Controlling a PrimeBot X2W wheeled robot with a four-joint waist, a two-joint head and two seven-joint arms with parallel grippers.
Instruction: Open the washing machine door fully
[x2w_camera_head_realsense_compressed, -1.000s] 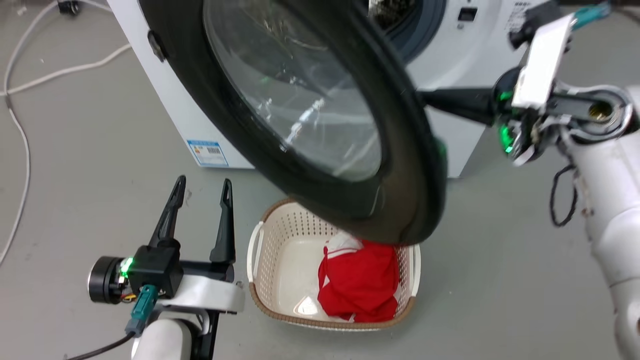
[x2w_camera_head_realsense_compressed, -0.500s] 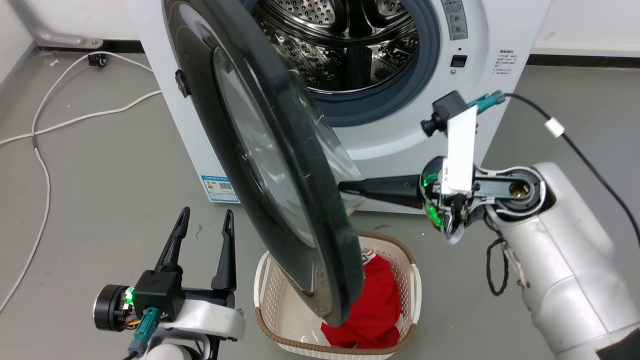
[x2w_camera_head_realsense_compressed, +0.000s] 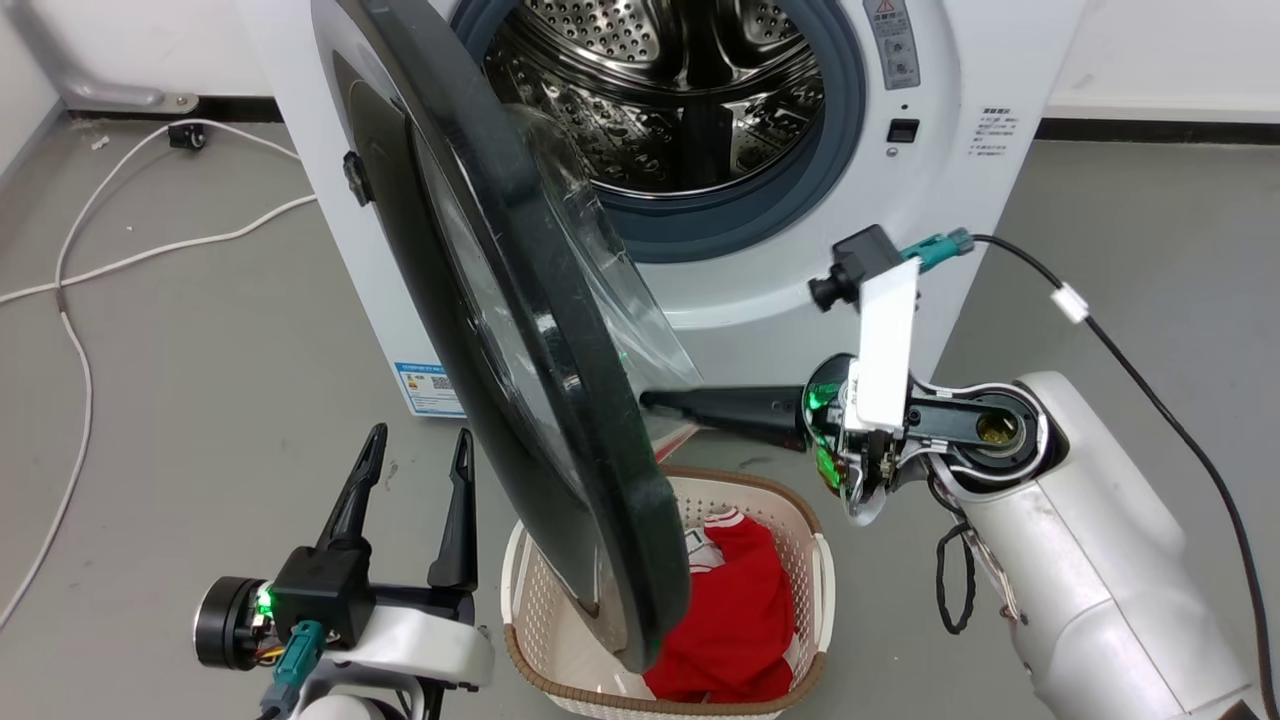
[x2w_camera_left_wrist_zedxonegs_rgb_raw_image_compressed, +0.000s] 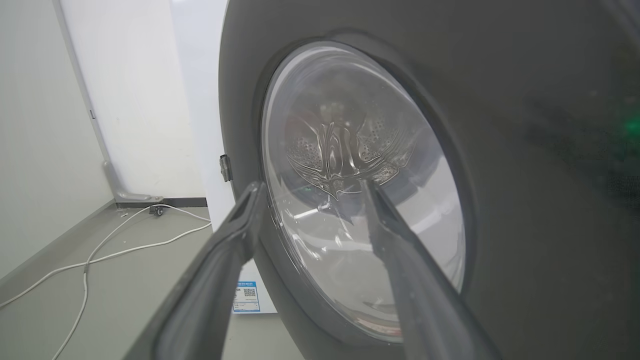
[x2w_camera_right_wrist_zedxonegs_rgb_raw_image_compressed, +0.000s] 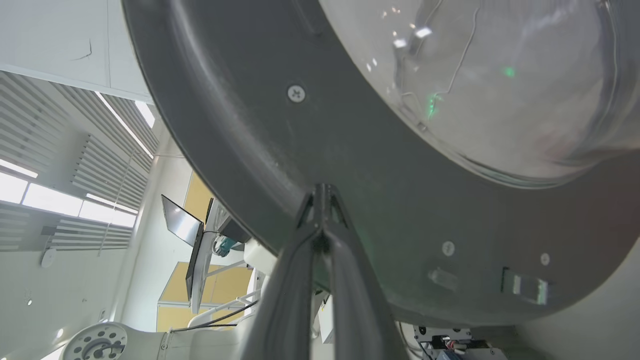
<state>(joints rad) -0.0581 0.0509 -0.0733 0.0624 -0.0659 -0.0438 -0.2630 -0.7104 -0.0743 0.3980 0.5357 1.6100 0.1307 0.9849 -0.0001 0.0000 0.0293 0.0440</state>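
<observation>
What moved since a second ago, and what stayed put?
The washing machine door swung wider open, toward the robot's left, showing more of the drum. The right gripper, shut, followed it with its tips against the door's inner side. The head camera also shifted. The left gripper stayed open and idle; the basket and red cloth stayed put.

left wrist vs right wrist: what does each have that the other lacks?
Left wrist: the open left gripper faces the outer face of the washing machine door, with a white cable on the floor and a label sticker. Right wrist: the shut right gripper has its tips at the door's inner rim, with a screw and a monitor behind. Both: the door and its glass bowl.
</observation>
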